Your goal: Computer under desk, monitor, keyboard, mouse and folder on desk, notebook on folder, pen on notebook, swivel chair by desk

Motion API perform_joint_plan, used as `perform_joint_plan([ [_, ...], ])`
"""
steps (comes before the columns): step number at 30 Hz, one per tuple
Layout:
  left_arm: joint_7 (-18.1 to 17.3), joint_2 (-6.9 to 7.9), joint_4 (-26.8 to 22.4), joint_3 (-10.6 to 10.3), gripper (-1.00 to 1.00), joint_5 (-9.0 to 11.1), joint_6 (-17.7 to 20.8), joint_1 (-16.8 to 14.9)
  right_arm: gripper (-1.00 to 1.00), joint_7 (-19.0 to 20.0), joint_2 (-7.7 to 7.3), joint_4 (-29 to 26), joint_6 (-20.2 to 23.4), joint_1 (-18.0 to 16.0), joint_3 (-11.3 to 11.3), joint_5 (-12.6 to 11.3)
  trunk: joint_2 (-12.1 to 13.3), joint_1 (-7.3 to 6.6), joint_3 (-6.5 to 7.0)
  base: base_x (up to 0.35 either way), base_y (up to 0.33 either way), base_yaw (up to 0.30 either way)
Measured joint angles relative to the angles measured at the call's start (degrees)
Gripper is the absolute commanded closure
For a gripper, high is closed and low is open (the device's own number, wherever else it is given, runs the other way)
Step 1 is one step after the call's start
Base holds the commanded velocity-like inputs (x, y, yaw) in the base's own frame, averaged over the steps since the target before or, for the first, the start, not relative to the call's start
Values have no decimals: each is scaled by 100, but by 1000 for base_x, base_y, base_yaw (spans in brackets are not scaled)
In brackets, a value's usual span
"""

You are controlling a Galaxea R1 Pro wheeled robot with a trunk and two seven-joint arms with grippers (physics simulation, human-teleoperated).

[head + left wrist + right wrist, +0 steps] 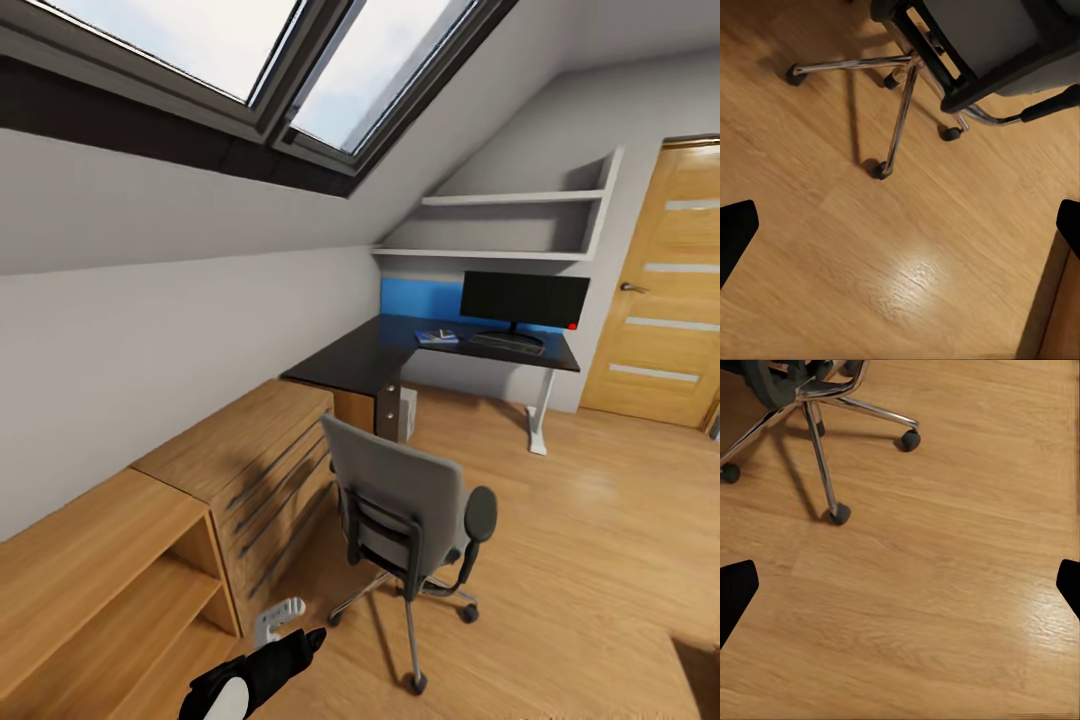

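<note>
The swivel chair (410,520) stands near, its back toward the robot, well apart from the far surface (400,355). Left gripper (900,225) is nearer; both jaws open, empty.

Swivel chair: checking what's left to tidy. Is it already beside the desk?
No, in the head view the swivel chair stands out on the floor, apart from the desk.
</note>
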Motion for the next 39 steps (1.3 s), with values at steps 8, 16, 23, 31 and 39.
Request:
perform_joint_plan([
  [8, -3, -6, 12, -7, -100, -1, -1, 0, -100, -2, -2, 0, -3, 0, 6, 0, 0, -1, 0, 145, 253, -299],
  [16, -5, -2, 12, -3, -100, -2, -1, 0, -100, 1, 2, 39, -6, 1, 7, -1, 0, 1, 0, 61, 79, -299],
  [23, -5, -1, 12, -3, -100, -2, -2, 0, -100, 5, 12, 77, -6, 0, 7, -2, 0, 1, 0, 5, 44, -299],
  [31, -5, -5, 11, -8, -100, -2, 1, 0, -100, 18, 14, 87, -7, 0, 7, 0, 0, 1, 0, 1, 230, -299],
  [39, 9, 2, -40, -5, -100, 13, 118, 2, -100, 21, 18, 83, 7, 0, -8, -4, 0, 1, 0, 0, 106, -299],
])
